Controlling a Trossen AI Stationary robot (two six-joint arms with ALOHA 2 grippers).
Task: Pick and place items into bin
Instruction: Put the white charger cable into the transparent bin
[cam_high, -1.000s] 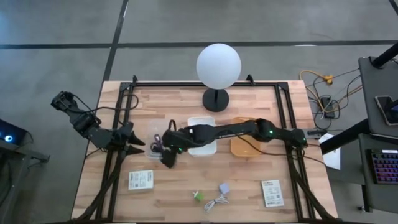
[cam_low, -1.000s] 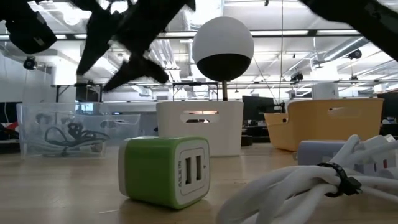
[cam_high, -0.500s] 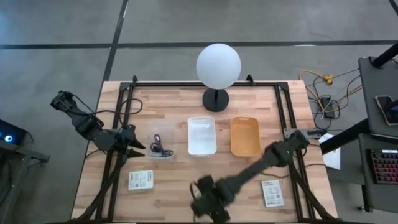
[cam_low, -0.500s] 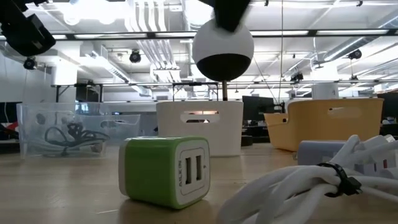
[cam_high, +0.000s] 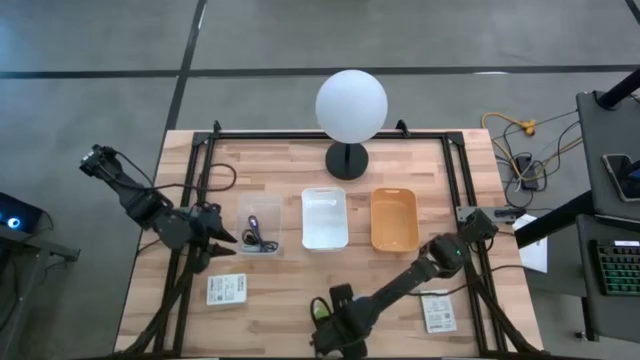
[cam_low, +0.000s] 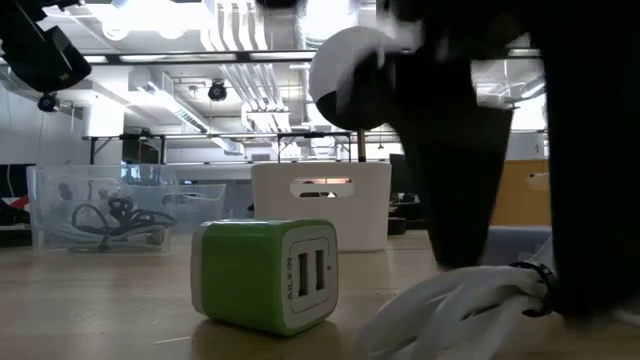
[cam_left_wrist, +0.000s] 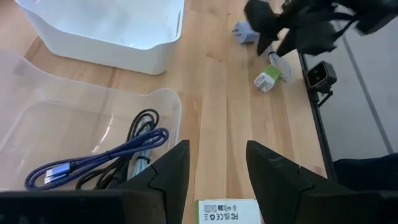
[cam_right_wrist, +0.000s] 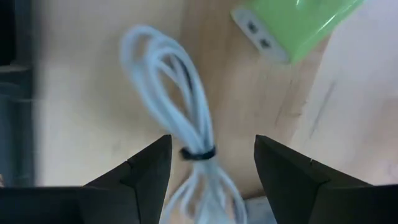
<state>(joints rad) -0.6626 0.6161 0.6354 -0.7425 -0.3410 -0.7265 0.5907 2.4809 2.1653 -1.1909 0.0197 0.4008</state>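
My right gripper (cam_right_wrist: 211, 186) is open, low at the table's near edge; its fingers stand on either side of the coiled white cable (cam_right_wrist: 186, 124), and no touch shows. In the low view a dark finger (cam_low: 470, 170) comes down behind the white cable (cam_low: 450, 310). The green charger cube (cam_low: 265, 275) rests flat on the table beside it. My left gripper (cam_left_wrist: 217, 180) is open and holds nothing, at the left side of the clear bin (cam_high: 258, 229), which holds purple and black cables (cam_left_wrist: 106, 155). A grey-blue adapter (cam_left_wrist: 244, 32) lies by the cable. One white packet (cam_high: 227, 289) lies near left, another (cam_high: 437, 310) near right.
A white bin (cam_high: 325, 218) and an orange bin (cam_high: 394, 219) stand mid-table, right of the clear bin. A globe lamp (cam_high: 350, 110) stands at the far edge. Black frame rails run along both table sides. Bare wood lies between the bins and the near-edge items.
My right gripper has swung from over the clear bin toward the table's near edge and come down over the white cable beside the green charger. The items on the table have stayed where they were.
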